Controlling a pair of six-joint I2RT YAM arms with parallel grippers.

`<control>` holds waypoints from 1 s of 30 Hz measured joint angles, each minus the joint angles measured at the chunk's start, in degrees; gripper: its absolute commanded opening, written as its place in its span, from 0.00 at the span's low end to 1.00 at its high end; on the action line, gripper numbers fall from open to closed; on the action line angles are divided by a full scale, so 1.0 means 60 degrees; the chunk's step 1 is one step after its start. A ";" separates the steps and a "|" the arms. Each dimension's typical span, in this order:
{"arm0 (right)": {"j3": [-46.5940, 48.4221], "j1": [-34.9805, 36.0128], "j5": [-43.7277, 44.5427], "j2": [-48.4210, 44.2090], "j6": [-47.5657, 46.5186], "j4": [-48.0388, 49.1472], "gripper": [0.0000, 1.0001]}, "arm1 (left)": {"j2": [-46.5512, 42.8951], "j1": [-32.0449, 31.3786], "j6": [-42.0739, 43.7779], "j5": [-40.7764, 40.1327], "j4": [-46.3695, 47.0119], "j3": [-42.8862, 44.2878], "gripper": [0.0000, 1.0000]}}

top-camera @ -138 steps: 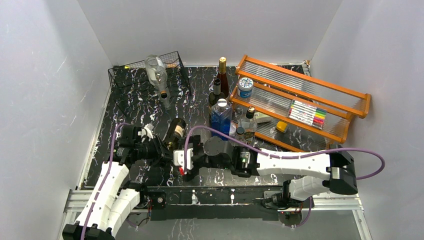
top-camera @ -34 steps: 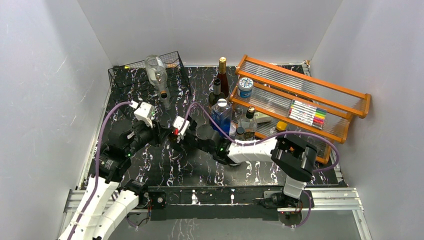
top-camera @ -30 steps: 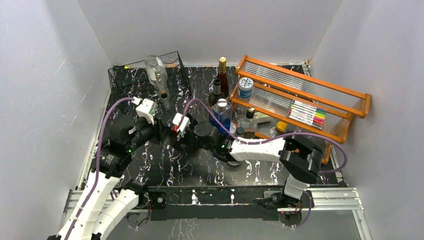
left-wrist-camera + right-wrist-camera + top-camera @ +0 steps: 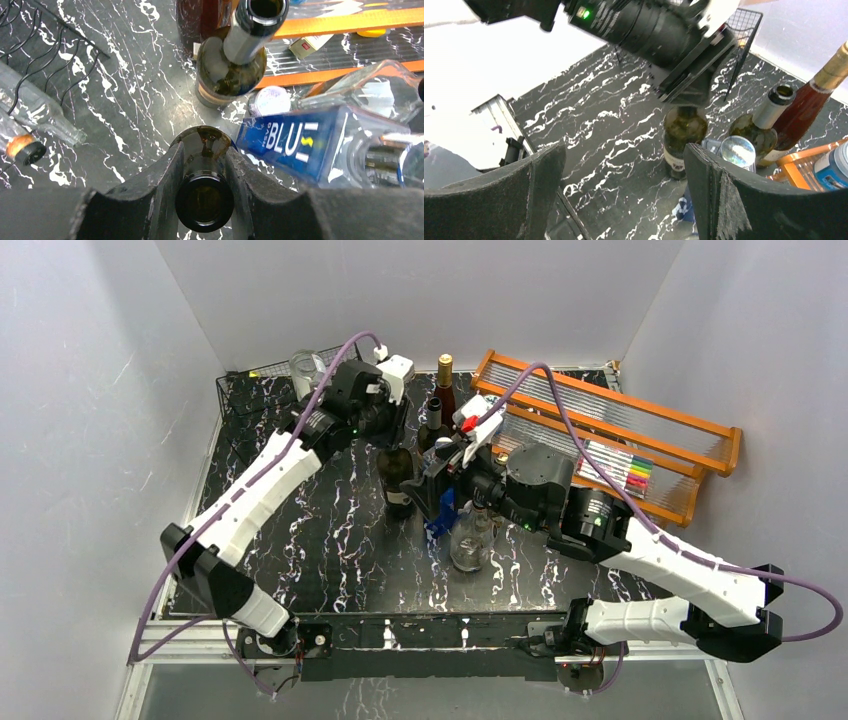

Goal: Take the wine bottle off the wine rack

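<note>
The wine bottle (image 4: 204,202) is clamped at its neck by the left gripper (image 4: 204,165). It is held upright, mouth up and long axis vertical, beside neighbouring bottles (image 4: 230,75) and apart from the wine rack (image 4: 240,390). Whether its base is touching the table (image 4: 330,540) cannot quite be told. The removal is judged done, so a steady set-down and release are called for next. The right gripper (image 4: 621,170) is spread wide and nothing is held in it.

The top camera overlooks the whole table (image 4: 330,540) from above. The left wrist camera looks straight down, close, on the wine bottle (image 4: 202,142); the right wrist camera shares it (image 4: 684,132), sidelong.
</note>
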 measured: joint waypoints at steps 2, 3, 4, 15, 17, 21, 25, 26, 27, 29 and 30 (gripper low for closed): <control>-0.0240 0.0000 0.0007 -0.0095 0.0007 0.0022 0.98 | 0.0437 0.0000 0.0055 0.0047 -0.0040 0.0397 0.00; -0.0324 0.0000 0.0040 -0.0135 0.0011 0.0011 0.98 | 0.0627 0.0000 0.0091 0.0055 -0.0058 0.0557 0.00; -0.0430 0.0000 0.0124 -0.0197 0.0015 0.0015 0.98 | 0.0739 0.0000 0.0109 0.0058 -0.0058 0.0630 0.00; -0.0583 0.0000 0.0958 -0.0896 -0.0022 0.0018 0.98 | 0.0984 0.0000 -0.0029 0.0069 0.0051 0.0780 0.52; -0.0583 0.0000 0.1056 -0.0936 -0.0033 0.0018 0.98 | 0.0943 -0.0004 -0.0120 0.0044 0.0098 0.0780 0.60; -0.0583 0.0000 0.1202 -0.0889 -0.0040 0.0015 0.98 | 0.0718 0.0000 -0.0222 0.0073 0.0117 0.0780 0.68; -0.0583 0.0000 0.1228 -0.0769 -0.0040 0.0015 0.98 | 0.0164 -0.0004 -0.0215 0.0026 0.0098 0.0747 0.75; -0.0583 0.0000 0.1228 -0.0729 -0.0044 0.0015 0.98 | -0.0036 -0.0004 -0.0204 -0.0033 0.0098 0.0707 0.77; -0.0583 0.0000 0.1231 -0.0681 -0.0051 0.0015 0.98 | -0.0266 0.0000 -0.0189 -0.0106 0.0091 0.0656 0.79; -0.0583 0.0000 0.1235 -0.0605 -0.0084 0.0015 0.98 | -0.0794 0.0000 -0.0160 -0.0295 0.0135 0.0477 0.84; -0.0583 0.0000 0.1239 -0.0572 -0.0117 0.0015 0.98 | -0.1235 0.0000 -0.0160 -0.0441 0.0240 0.0219 0.85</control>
